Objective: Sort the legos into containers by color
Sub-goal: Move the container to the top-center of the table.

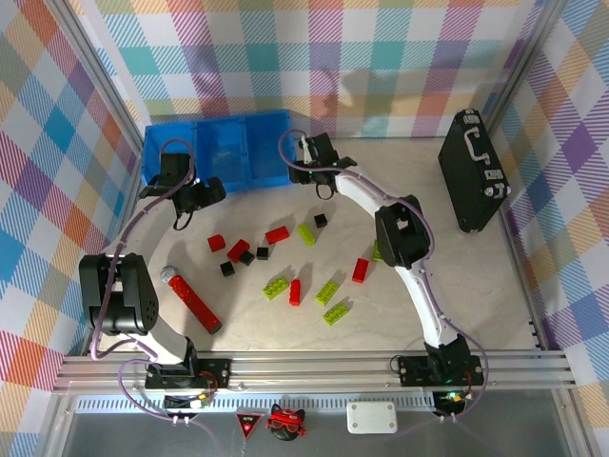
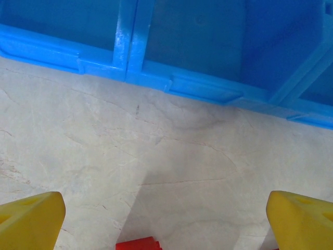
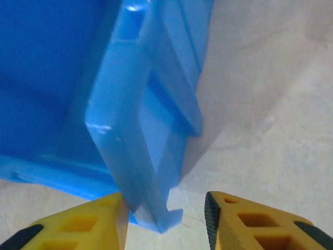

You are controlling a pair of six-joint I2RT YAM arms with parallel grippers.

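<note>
Overhead cam; wrist cams near bins [image 1: 219, 152]

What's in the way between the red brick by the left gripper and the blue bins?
Nothing visible. Bare table lies between the red lego and the containers, with the left gripper open above it.

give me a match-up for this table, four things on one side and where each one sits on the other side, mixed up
Things:
1. containers
2. black briefcase
3. long red bar
4. right gripper

Places:
A. front left, lying flat
B. far right, near the side wall
C. fingers either side of the containers' right-hand corner
D. back left, along the rear wall

Pairs: 1-D, 2-B, 3-A, 4-C
</note>
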